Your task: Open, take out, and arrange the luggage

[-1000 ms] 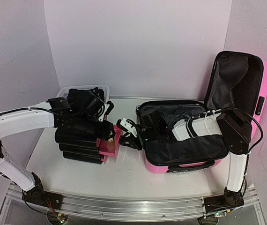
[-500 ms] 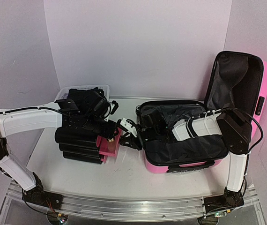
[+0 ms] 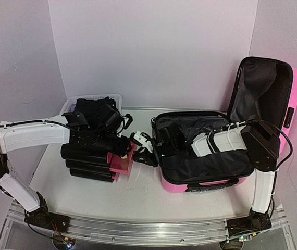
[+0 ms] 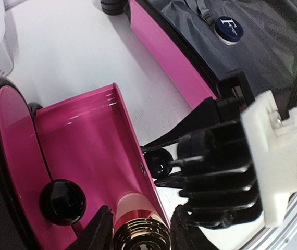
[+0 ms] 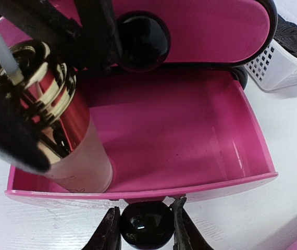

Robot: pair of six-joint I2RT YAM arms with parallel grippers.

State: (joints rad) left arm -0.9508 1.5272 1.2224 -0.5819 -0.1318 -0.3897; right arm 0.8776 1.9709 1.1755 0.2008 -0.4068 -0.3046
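Luggage (image 3: pixel 294 83), glossy pink with black lining, lies open on the right side of the white table (image 3: pixel 138 200), its lid standing upright at the far right. Left of it stands a black drawer unit (image 3: pixel 86 156), with a white mesh basket (image 3: pixel 94 97) behind it. One pink drawer (image 5: pixel 180 140) is pulled out toward the luggage. The left gripper (image 4: pixel 138 232) clasps the gold cap of a pink bottle (image 5: pixel 78 146), which leans tilted in the drawer's corner. The right gripper (image 5: pixel 146 213) pinches the small black knob (image 5: pixel 147 229) on the drawer's front, a finger pressing each side.
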